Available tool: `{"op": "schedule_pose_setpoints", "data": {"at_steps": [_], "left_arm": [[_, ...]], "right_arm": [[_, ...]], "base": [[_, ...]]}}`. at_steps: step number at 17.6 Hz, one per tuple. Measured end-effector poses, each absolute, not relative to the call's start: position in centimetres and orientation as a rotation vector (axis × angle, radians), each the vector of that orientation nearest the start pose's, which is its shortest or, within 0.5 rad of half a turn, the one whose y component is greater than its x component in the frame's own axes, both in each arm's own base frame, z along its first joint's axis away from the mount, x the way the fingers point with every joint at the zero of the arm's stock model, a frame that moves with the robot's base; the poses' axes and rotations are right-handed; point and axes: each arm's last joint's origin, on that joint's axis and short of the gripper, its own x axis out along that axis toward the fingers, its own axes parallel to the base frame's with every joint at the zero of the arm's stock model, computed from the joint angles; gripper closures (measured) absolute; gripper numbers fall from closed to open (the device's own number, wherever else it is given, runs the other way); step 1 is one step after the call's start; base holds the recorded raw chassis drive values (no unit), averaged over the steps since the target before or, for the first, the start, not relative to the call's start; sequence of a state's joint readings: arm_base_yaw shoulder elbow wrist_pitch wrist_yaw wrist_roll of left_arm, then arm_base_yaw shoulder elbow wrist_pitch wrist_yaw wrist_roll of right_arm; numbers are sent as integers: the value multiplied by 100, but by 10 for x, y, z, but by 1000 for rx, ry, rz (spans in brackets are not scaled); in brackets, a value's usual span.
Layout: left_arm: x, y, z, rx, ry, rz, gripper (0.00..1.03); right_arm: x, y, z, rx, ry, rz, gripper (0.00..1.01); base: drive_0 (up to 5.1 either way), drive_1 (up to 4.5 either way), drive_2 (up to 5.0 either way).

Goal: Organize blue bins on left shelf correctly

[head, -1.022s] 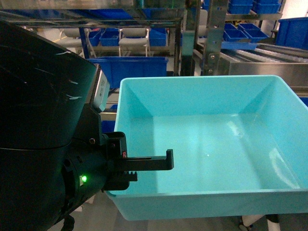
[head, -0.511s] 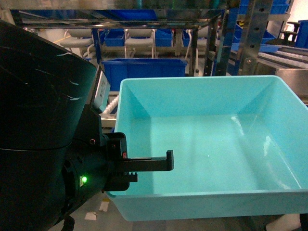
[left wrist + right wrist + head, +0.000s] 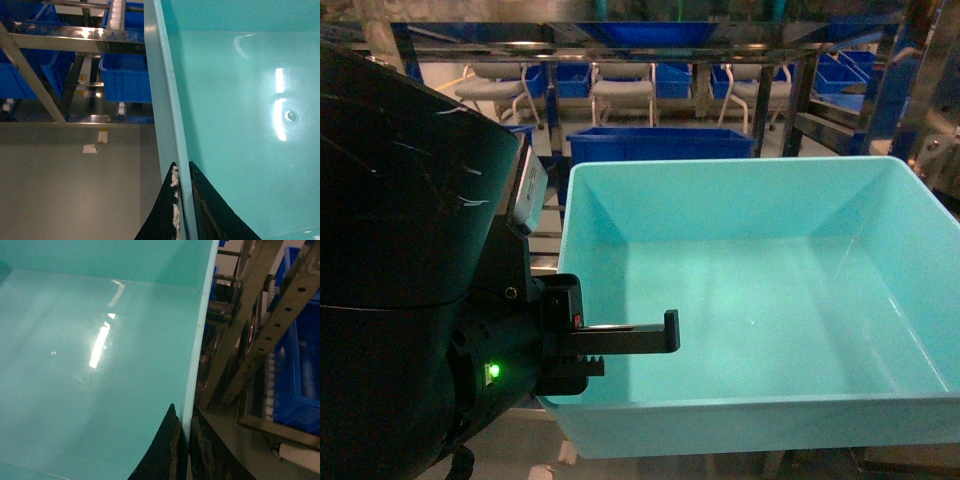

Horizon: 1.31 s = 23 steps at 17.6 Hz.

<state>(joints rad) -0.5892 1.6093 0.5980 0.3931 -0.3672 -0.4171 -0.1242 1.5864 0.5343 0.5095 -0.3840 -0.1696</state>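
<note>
The shiny stainless-steel roller shelf [image 3: 620, 40] stands ahead of you, dark blue plastic crates [image 3: 660, 143] on it, so line up squarely with a free lane before moving in. You carry the empty light turquoise plastic bin [image 3: 750, 300] level in the air. Keep it so: the left gripper [image 3: 181, 200] and right gripper [image 3: 184, 450] each pinch only a thin side rim.

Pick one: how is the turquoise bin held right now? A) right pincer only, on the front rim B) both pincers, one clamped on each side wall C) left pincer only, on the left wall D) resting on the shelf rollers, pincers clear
B: in the wrist views the left pincer straddles the left wall of the turquoise bin, and the right pincer straddles its right wall.
</note>
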Motion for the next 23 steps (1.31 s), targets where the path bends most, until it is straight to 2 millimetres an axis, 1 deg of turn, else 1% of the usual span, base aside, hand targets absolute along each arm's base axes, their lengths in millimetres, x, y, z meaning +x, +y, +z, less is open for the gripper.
{"op": "schedule_pose_setpoints", "data": {"at_steps": [7, 15, 23], "left_arm": [[245, -152, 136, -119, 582, -95, 101], [245, -151, 136, -118, 580, -94, 101], [245, -151, 136, -115, 585, -93, 101]], "right_arm": [[278, -24, 135, -27, 504, 297, 98], [278, -22, 135, -29, 504, 301, 98], [278, -22, 135, -29, 506, 301, 98]], "base": [[-445, 417, 20], [0, 0, 0], [-2, 413, -418]]}}
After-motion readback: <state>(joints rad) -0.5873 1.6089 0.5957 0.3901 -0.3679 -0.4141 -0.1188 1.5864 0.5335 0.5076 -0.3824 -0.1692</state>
